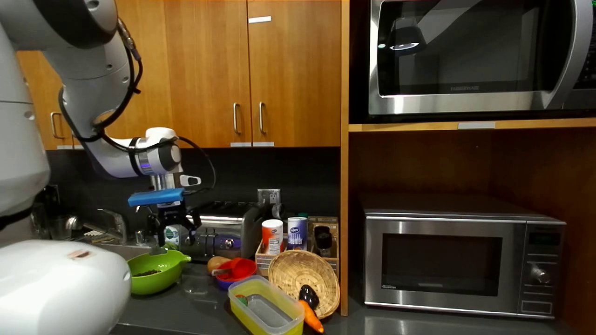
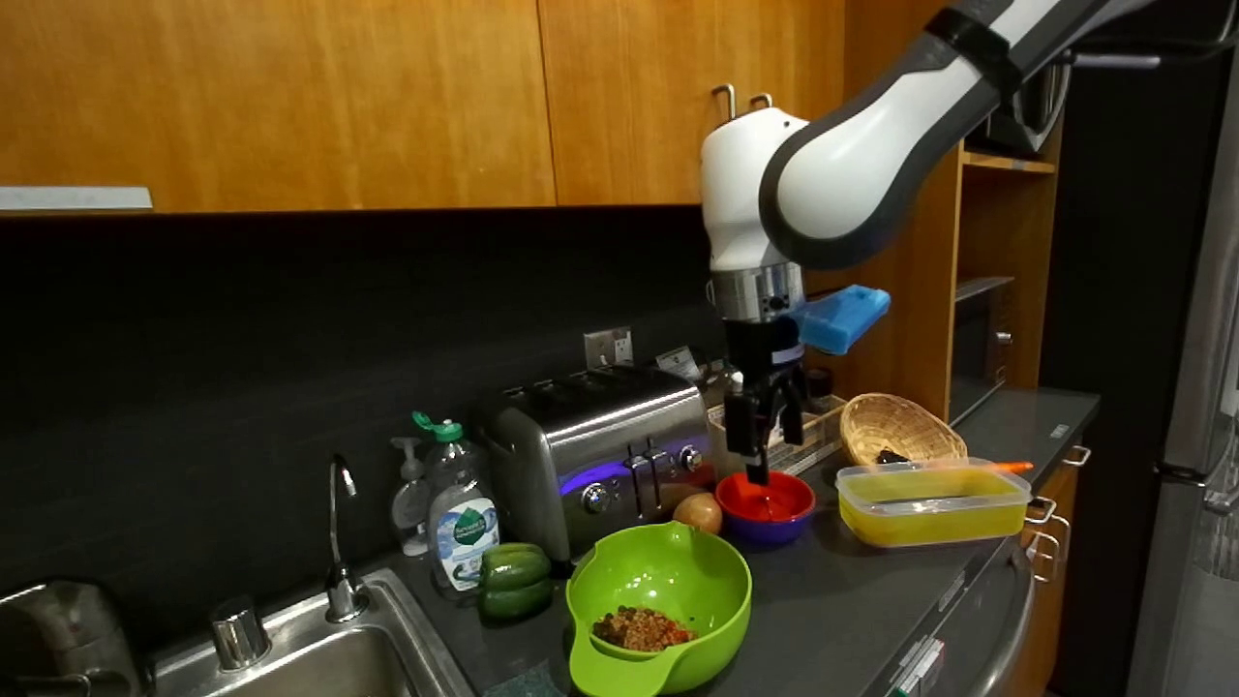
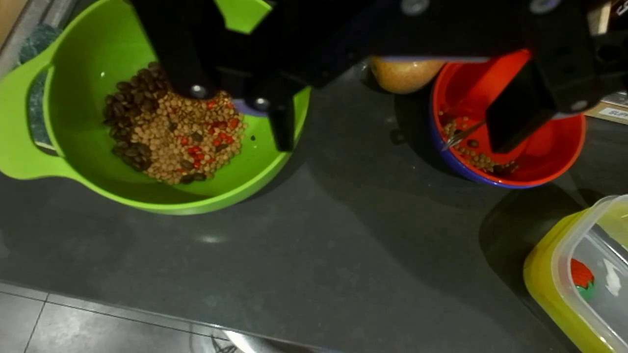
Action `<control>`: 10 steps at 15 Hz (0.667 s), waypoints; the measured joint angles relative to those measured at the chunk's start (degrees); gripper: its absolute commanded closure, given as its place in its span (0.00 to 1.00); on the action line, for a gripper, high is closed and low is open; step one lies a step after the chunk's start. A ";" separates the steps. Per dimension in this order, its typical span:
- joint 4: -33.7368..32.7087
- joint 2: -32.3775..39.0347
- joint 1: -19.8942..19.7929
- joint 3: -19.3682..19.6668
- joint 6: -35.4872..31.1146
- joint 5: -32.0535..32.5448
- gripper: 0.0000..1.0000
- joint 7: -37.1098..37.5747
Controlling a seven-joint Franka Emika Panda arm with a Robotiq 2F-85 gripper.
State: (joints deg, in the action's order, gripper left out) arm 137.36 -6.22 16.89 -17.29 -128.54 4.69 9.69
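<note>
The round green plastic bowl [image 3: 83,113] sits lower than the wide-spread, empty pincer [image 3: 392,142]; this seems pre-grasp, and gripping would call for lowering.

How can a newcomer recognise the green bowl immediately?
On the counter, find the silver toaster. Near it, beside the green pepper, stands a lime-green bowl. Bigger than the red and blue bowl, it is all green, with a loop handle.
</note>
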 measured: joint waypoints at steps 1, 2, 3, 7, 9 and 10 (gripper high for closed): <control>-0.02 -0.02 0.01 -0.17 0.25 0.01 0.00 0.30; -0.04 -0.03 0.03 -0.41 0.46 0.18 0.00 0.74; -0.05 -0.05 0.08 -0.69 0.57 0.54 0.00 1.26; 0.08 -0.05 0.36 -1.55 0.59 0.83 0.00 3.26; 0.43 -0.05 0.36 -1.60 0.55 0.83 0.00 3.69; 0.63 -0.06 0.34 -1.60 0.54 0.83 0.00 3.86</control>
State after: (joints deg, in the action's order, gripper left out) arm 137.99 -6.27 17.23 -18.89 -127.99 5.52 13.55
